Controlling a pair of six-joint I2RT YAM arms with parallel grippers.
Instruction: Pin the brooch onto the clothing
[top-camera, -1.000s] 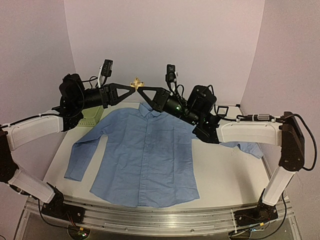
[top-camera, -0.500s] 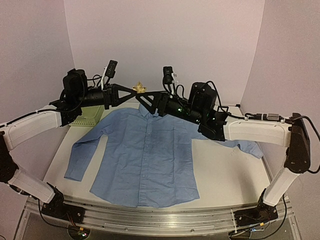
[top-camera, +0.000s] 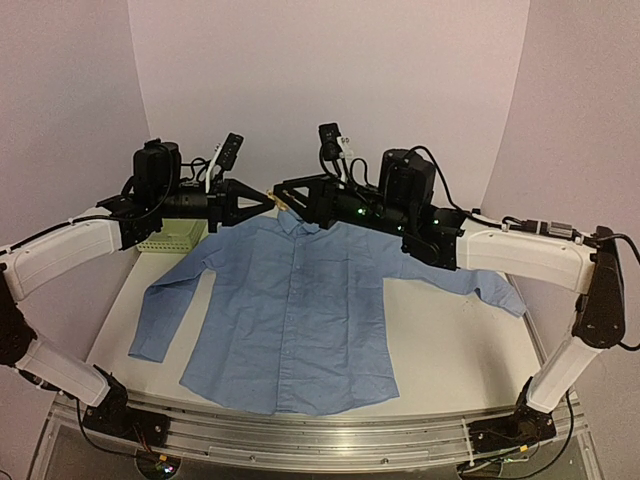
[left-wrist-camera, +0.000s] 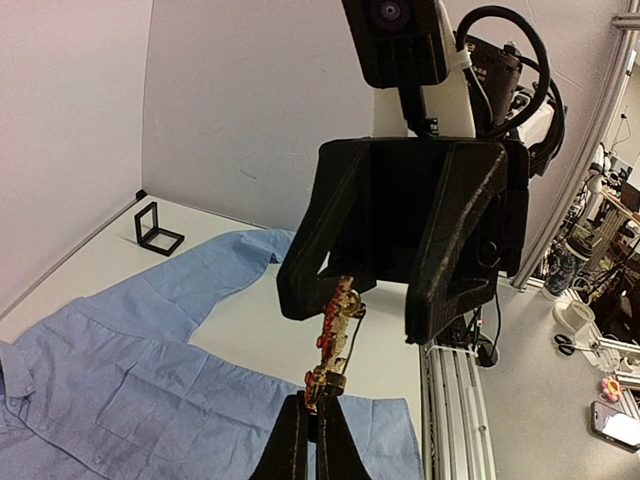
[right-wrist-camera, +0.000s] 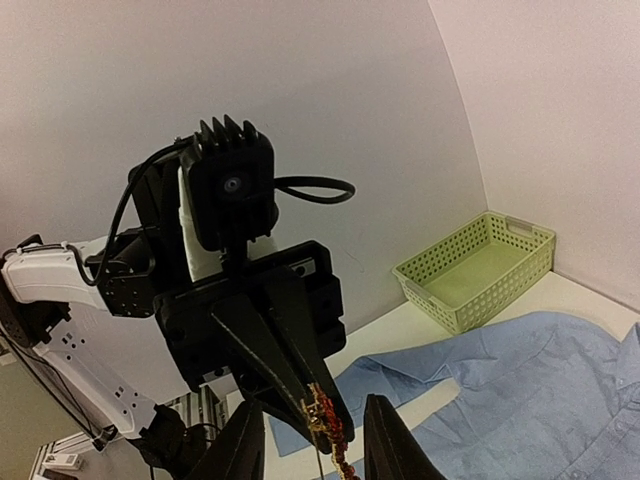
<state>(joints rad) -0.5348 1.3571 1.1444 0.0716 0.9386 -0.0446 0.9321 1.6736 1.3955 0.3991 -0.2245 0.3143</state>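
The table (top-camera: 450, 350) is a smooth, pale slab, and the clothing (top-camera: 290, 310) covers most of it: a light blue woven shirt lying flat and faintly creased, front up, collar to the far side, sleeves spread left and right. The right sleeve is partly hidden under the right arm. At the far left stands a pale green plastic basket (right-wrist-camera: 480, 270) with perforated walls; the top view shows only part of it behind the left arm. A small black square open frame (left-wrist-camera: 158, 230) sits at the far right.

Above the collar the two matte black pincers meet tip to tip. The left gripper (left-wrist-camera: 318, 405) is pinched closed on the brooch (left-wrist-camera: 335, 335) — a slim, knobbly orange-red and gold piece. The right gripper (left-wrist-camera: 360, 310) has its fingers parted on either side of it, with no visible contact.

The brooch hangs in the air, its long axis continuing the left fingers' line rightward into that gap. The top view barely shows it.
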